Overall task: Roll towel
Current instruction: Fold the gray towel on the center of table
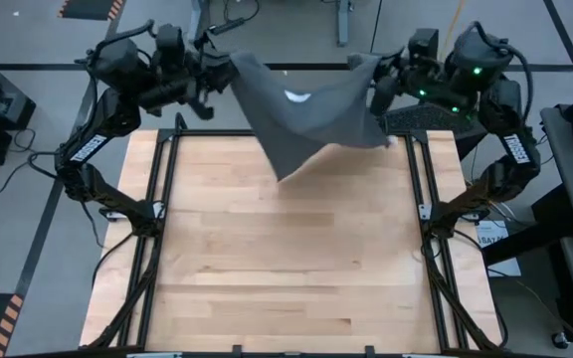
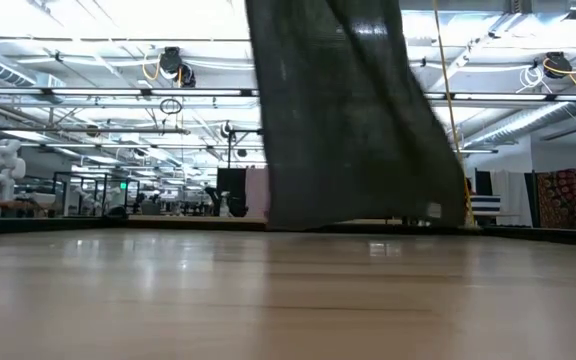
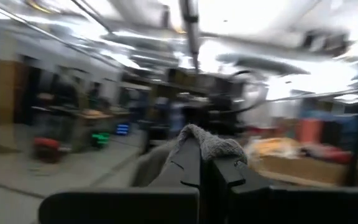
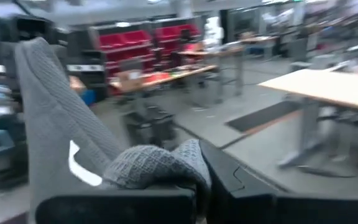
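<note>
Wooden table (image 1: 286,259) from above: towel (image 1: 311,114) stretched over far edge between left gripper (image 1: 219,72) and right gripper (image 1: 378,88), each clamped on a corner. Low: hem hanging just above tabletop. Wrists alone: cloth bunched between closed fingers (image 3: 194,163).

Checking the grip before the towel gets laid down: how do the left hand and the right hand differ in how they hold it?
The left hand pinches the towel at the corner on the picture's left in the high view; the right hand pinches the opposite top corner. In its wrist view the left hand shows only a small tuft, while the right hand shows a bigger bunch plus the white tag. Both are shut on the towel, holding it in the air.
</note>
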Controlling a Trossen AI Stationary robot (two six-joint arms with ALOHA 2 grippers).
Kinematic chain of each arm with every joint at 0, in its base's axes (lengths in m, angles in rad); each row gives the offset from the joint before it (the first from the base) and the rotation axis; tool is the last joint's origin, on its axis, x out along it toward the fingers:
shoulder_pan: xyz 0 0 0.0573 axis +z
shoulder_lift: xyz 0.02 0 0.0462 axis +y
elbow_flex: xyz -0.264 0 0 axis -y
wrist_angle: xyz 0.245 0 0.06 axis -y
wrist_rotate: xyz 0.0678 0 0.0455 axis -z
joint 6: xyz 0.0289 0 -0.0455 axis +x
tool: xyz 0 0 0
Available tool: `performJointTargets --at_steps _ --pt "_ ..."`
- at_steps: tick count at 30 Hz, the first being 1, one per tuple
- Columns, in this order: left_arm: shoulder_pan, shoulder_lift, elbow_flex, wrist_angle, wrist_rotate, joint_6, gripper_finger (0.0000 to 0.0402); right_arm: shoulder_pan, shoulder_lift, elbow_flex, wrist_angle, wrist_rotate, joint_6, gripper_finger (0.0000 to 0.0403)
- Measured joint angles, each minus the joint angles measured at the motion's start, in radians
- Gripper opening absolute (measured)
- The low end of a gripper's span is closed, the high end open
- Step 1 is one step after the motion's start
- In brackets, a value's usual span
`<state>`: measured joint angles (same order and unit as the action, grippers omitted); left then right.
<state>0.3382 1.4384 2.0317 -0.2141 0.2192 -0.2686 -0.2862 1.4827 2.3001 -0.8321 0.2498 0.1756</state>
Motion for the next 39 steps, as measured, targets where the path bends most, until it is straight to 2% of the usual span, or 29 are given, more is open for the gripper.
performJointTargets --at_steps 3,8,15,18,21,27,33,36,39 --pt "-0.026 -0.013 0.008 -0.005 0.076 -0.081 0.0002 0.044 -0.012 0.000 -0.019 -0.071 0.057 0.0000" --pt "-0.107 -0.029 0.043 -0.016 0.119 -0.184 0.0002 0.138 -0.040 0.000 -0.019 -0.168 0.142 0.0000" --pt "-0.240 -0.025 0.138 0.049 0.179 -0.378 0.0002 0.269 -0.083 0.000 0.098 -0.326 0.210 0.0000" --pt "-0.280 -0.023 0.147 0.136 0.191 -0.403 0.0002 0.314 -0.091 0.000 0.161 -0.331 0.226 0.0000" --pt "-0.285 -0.022 0.148 0.125 0.169 -0.371 0.0002 0.329 -0.093 0.001 0.180 -0.262 0.251 0.0000" --pt "-0.225 -0.022 0.147 -0.185 0.128 -0.151 0.0002 0.309 -0.077 0.000 0.100 -0.197 0.229 0.0000" --pt "-0.055 -0.021 0.146 -0.570 0.049 -0.020 0.0002 0.209 -0.080 0.001 -0.120 -0.185 0.225 0.0000" --pt "0.024 -0.021 0.116 -0.669 -0.013 0.064 0.0002 0.147 -0.060 0.001 -0.250 -0.131 0.185 0.0000" --pt "0.102 -0.018 0.066 -0.732 -0.057 0.155 0.0002 0.083 -0.017 0.000 -0.337 -0.051 0.075 0.0000"
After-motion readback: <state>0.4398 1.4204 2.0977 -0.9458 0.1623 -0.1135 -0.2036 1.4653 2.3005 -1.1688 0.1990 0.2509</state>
